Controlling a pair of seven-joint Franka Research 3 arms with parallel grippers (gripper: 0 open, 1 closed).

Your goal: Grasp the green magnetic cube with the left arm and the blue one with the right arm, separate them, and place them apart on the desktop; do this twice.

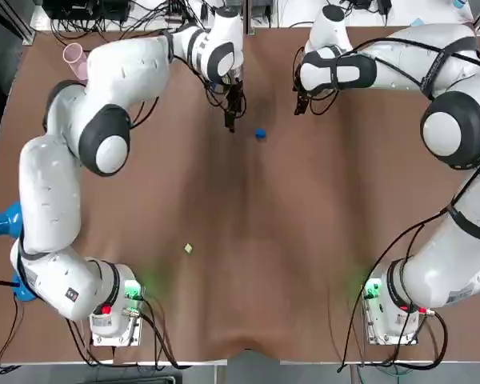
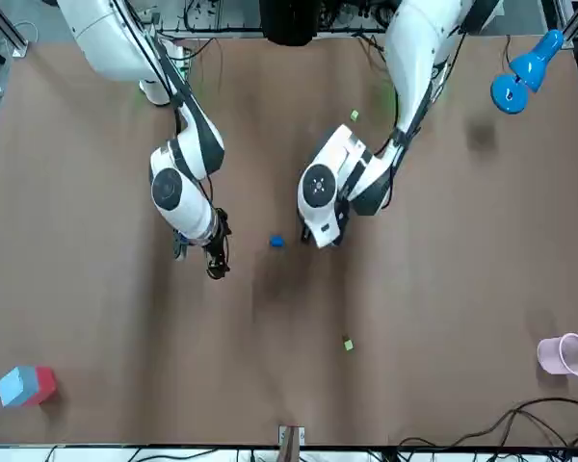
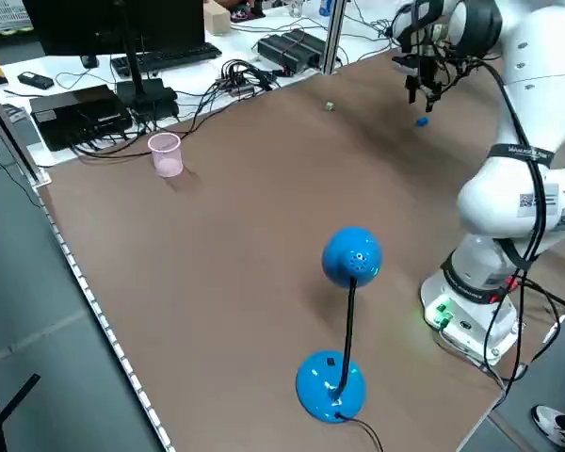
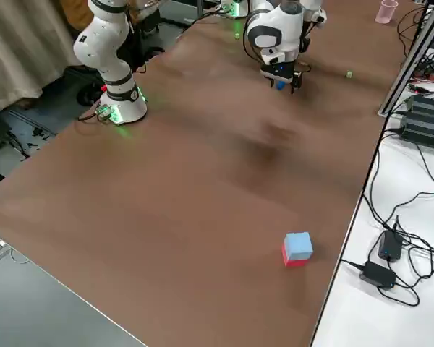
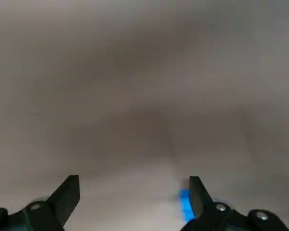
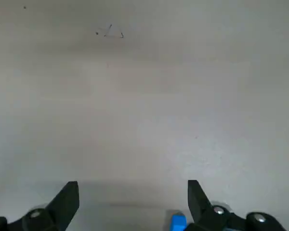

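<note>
Blue cube [image 1: 260, 134] — nr left gripper [image 1: 230, 123]

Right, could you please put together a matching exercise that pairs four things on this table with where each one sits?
Things:
1. blue cube
2. pink cup
3. blue lamp
4. red-and-blue block

Places:
A. far corner on the robot's right
B. left edge of the table, nearer the robot
C. between the left gripper and the right gripper, both open
D. far corner on the robot's left

Pairs: 1-C, 2-D, 3-B, 4-A.
</note>
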